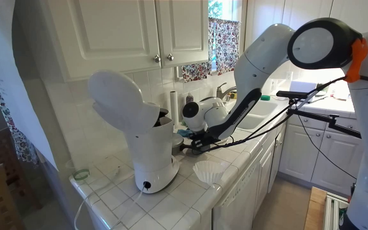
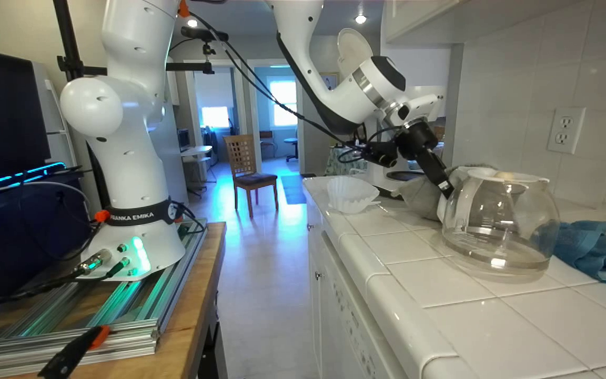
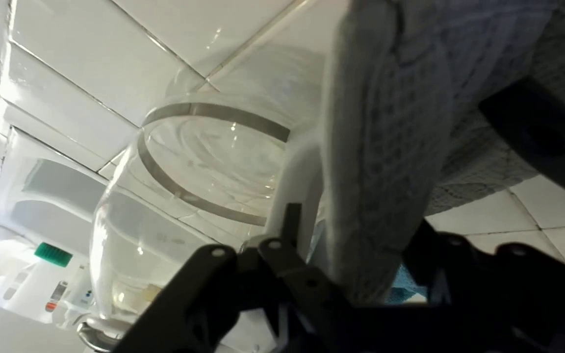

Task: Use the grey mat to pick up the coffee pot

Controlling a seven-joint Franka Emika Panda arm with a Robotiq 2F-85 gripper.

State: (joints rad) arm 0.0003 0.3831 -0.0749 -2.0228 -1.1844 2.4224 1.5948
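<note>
The coffee pot [image 2: 503, 226] is a clear glass jug with a white handle and rim. It stands upright on the tiled counter. In the wrist view, the pot [image 3: 204, 162] lies left of centre, its white handle [image 3: 292, 176] near my left finger. The grey mat [image 2: 421, 197] is bunched behind the pot; in the wrist view, the folded mat [image 3: 385, 162] stands between my fingers. My gripper [image 3: 356, 220] is open around the mat, with a gap beside the left finger. In an exterior view, the gripper [image 2: 445, 187] points down at the handle. I cannot tell whether the handle is between the fingers.
The tall white coffee machine [image 1: 152, 153] stands near the counter's end. A white paper filter [image 1: 209, 171] lies near the front edge. A blue cloth [image 2: 597, 250] lies beside the pot. The sink [image 1: 251, 119] is further along. Upper cabinets [image 1: 117, 35] hang over the counter.
</note>
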